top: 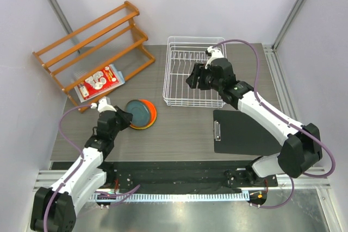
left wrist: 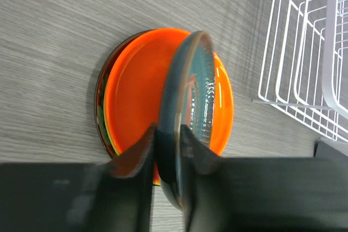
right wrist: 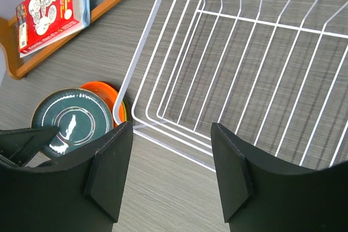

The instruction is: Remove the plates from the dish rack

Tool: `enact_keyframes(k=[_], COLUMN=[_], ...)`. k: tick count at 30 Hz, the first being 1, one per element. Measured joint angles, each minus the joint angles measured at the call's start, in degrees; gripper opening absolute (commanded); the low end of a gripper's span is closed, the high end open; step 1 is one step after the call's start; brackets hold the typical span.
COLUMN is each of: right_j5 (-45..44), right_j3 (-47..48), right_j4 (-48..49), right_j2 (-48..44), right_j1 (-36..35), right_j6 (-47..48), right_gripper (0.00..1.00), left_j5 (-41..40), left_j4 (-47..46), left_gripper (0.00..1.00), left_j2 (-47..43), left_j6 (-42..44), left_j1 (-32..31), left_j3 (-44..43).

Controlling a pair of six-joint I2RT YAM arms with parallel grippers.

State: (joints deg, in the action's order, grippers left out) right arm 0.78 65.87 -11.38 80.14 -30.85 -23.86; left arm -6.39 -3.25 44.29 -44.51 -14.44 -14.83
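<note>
The white wire dish rack (top: pixel 193 74) stands at the back middle of the table, and I see no plate in it. To its left lies a stack: the orange plate (left wrist: pixel 136 91) on top, with lime green and dark red rims (left wrist: pixel 101 113) showing under it. My left gripper (left wrist: pixel 168 145) is shut on the rim of the dark teal plate (left wrist: pixel 190 91) and holds it tilted over the orange plate. In the top view the left gripper (top: pixel 126 118) is at the teal plate's (top: pixel 138 111) left rim. My right gripper (right wrist: pixel 171 172) is open and empty above the middle of the rack, and it also shows in the top view (top: pixel 194 77).
An orange-brown wooden slatted shelf (top: pixel 92 42) stands at the back left with a red packet (top: pixel 99 81) leaning on it. A black clipboard (top: pixel 244 131) lies in front of the rack on the right.
</note>
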Motion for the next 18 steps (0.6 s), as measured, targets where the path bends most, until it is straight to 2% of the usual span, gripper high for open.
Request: enact_keyframes(k=[1,3,4,6,9,11,12,14,15,17,18], right_j5=[0.04,0.20,0.31,0.44,0.52,0.66,0.66,0.55,0.02,-1.99,-3.26], right_j3=[-0.11,-0.22,-0.22,-0.22,-0.22,-0.22,-0.22,-0.22,-0.22,-0.24,-0.31], right_j4=[-0.09,-0.37,-0.37,-0.37,-0.37,-0.39,-0.39,-0.39,-0.46,-0.63,-0.68], right_j2=[0.00,0.02,0.04,0.04,0.11,0.15,0.15,0.15,0.15,0.13,0.11], right_j1=[0.02,0.26,0.37,0.59,1.01,1.49,1.79,2.27,2.58,3.04,3.23], right_j6=[0.02,0.07,0.09,0.24,0.55,0.85,1.07,1.38,1.84,2.99,3.41], right_gripper=[0.65,0.65,0.65,0.65,0.65,0.65,0.66,0.68,0.71,0.94,1.00], left_j5=[-0.07,-0.26,-0.33,-0.74,-1.16,-1.27,-1.40,-1.60,-1.60,-1.75,-1.88], left_j4=[-0.24,-0.48,-0.57,-0.35,-0.37,-0.31,-0.13,0.42,1.22,3.10,4.55], left_gripper=[0.51,0.57,0.63,0.64,0.72,0.83,0.99,0.99,0.99,0.99,1.00], left_j2=[0.02,0.02,0.00,-0.07,-0.74,-1.18,-1.31,-1.40,-1.55,-1.92,-2.12], left_j6=[0.00,0.13,-0.04,-0.04,0.04,0.20,0.33,0.46,0.55,1.51,1.84], left_j1=[0.00,0.00,0.00,0.00,0.00,0.00,0.00,0.00,0.00,0.00,0.00], left_j3=[0.04,0.09,0.13,0.20,0.20,0.20,0.15,-0.04,-0.35,-1.60,-2.82])
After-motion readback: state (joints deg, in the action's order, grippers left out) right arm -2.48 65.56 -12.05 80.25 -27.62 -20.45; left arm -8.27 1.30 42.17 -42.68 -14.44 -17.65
